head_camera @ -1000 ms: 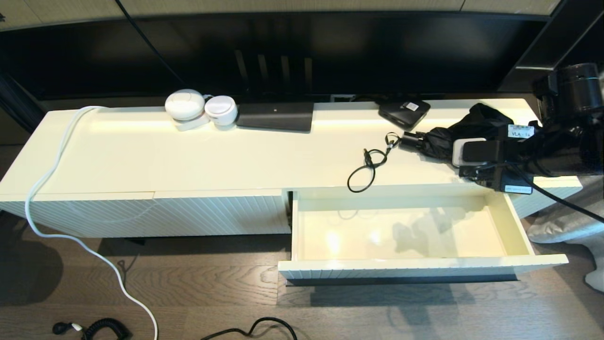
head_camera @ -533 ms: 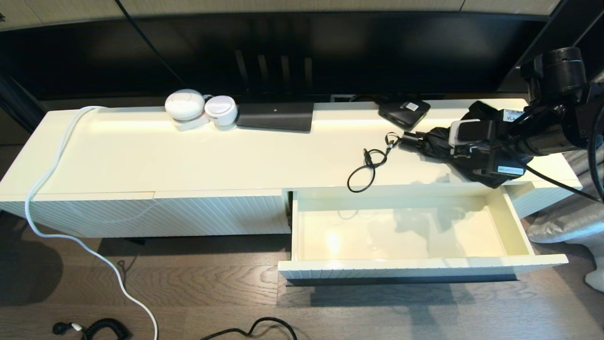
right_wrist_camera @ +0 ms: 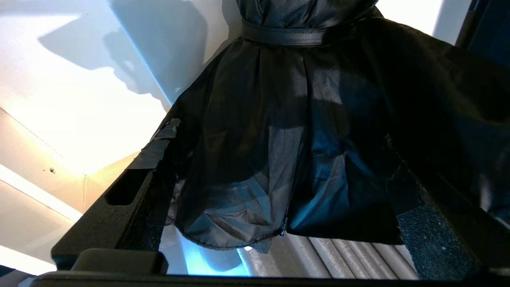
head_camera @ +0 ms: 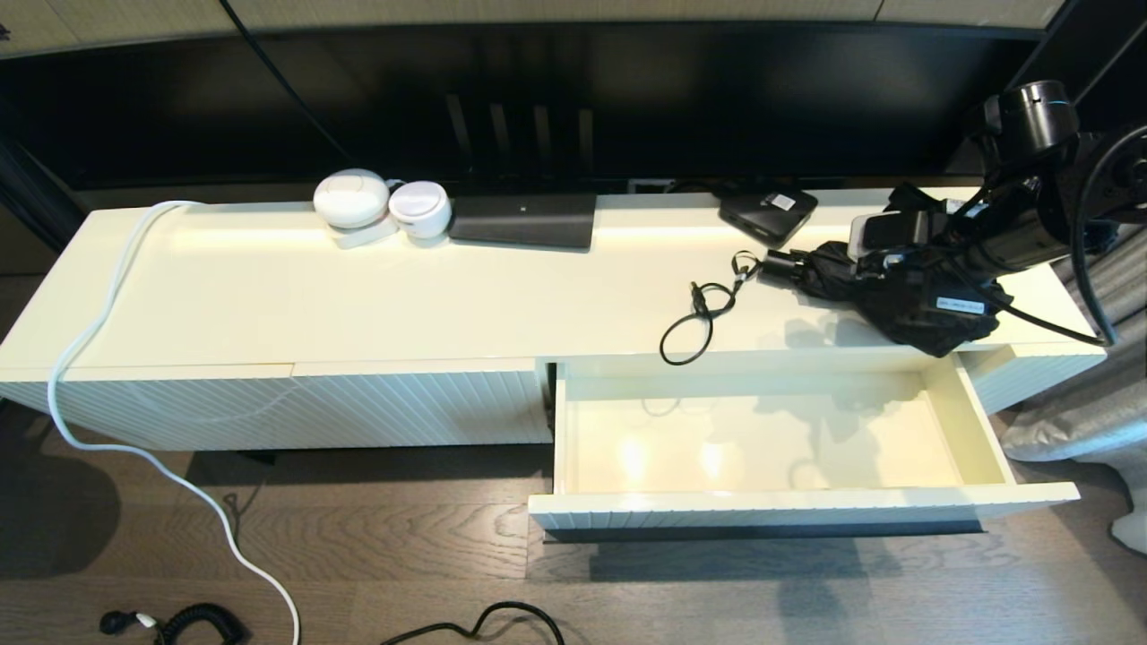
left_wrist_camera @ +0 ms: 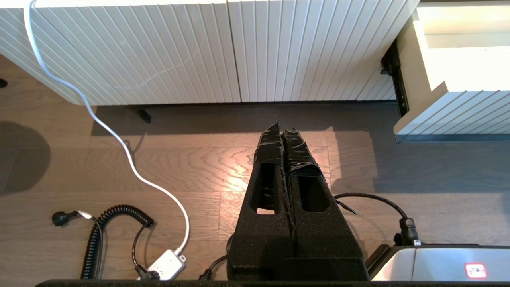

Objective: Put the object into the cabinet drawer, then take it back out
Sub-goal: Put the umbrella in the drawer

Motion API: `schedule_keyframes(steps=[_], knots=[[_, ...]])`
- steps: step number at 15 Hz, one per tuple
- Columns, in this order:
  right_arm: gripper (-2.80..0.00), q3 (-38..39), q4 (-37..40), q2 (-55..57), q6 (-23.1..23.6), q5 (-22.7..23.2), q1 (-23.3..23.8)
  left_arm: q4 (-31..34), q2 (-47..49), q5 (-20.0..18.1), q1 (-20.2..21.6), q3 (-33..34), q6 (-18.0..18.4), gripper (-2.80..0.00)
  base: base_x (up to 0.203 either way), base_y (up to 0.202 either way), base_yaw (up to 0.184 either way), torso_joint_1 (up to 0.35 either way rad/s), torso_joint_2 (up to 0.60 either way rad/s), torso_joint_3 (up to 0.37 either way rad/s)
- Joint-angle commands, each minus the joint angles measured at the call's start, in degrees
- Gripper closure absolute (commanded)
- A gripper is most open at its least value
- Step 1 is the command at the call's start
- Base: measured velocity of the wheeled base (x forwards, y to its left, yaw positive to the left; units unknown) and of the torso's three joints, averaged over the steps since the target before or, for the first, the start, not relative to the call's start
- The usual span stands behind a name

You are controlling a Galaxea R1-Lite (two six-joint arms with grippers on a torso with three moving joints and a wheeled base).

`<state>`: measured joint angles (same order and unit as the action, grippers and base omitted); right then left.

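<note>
A folded black umbrella [head_camera: 833, 269] lies on the right end of the cabinet top, and its black wrist cord [head_camera: 699, 313] loops towards the front edge. My right gripper [head_camera: 896, 287] sits over the umbrella's canopy end, open. Its fingers [right_wrist_camera: 131, 179] stand wide apart with the loose black fabric [right_wrist_camera: 279, 99] between them. The cabinet drawer [head_camera: 789, 506] is pulled out below, and its glossy cream inside holds nothing. My left gripper [left_wrist_camera: 281, 131] hangs shut over the wooden floor in front of the diagonally ribbed panel. It does not show in the head view.
At the back of the cabinet top stand two white round devices [head_camera: 354, 199], a flat black box [head_camera: 524, 219] and a small black box [head_camera: 768, 213]. A white cable [head_camera: 90, 340] runs off the left end onto the floor. Grey fabric [head_camera: 1075, 412] lies to the right of the drawer.
My right arm has shifted a little sideways over the umbrella. The umbrella's handle and cord have stayed put.
</note>
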<state>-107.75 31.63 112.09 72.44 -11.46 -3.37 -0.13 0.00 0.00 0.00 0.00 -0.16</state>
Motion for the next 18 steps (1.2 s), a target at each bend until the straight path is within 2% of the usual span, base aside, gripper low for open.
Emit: schedule_keyframes(steps=[1,6,10,17,18], knots=[[-2.80,-2.32,1.20,2.07,0.43,0.04,0.26,-0.04,0.00,0.00,0.00,0.09,-0.02,0.00,0.000,0.000,0.000,0.000,0.00,0.000],[-2.80,-3.05,0.09,3.97,0.42,0.30,0.93,-0.04,0.00,0.00,0.00,0.09,-0.02,0.00,0.000,0.000,0.000,0.000,0.00,0.000],[-2.80,-3.09,-4.80,5.68,0.50,1.26,1.87,-0.04,0.00,0.00,0.00,0.09,-0.02,0.00,0.000,0.000,0.000,0.000,0.00,0.000],[-2.80,-3.08,-5.00,6.13,0.51,1.35,2.23,-0.04,0.00,0.00,0.00,0.09,-0.02,0.00,0.000,0.000,0.000,0.000,0.00,0.000],[0.00,-3.08,-4.82,6.13,0.42,1.44,2.23,-0.04,0.00,0.00,0.00,0.02,-0.02,0.00,0.000,0.000,0.000,0.000,0.00,0.000]])
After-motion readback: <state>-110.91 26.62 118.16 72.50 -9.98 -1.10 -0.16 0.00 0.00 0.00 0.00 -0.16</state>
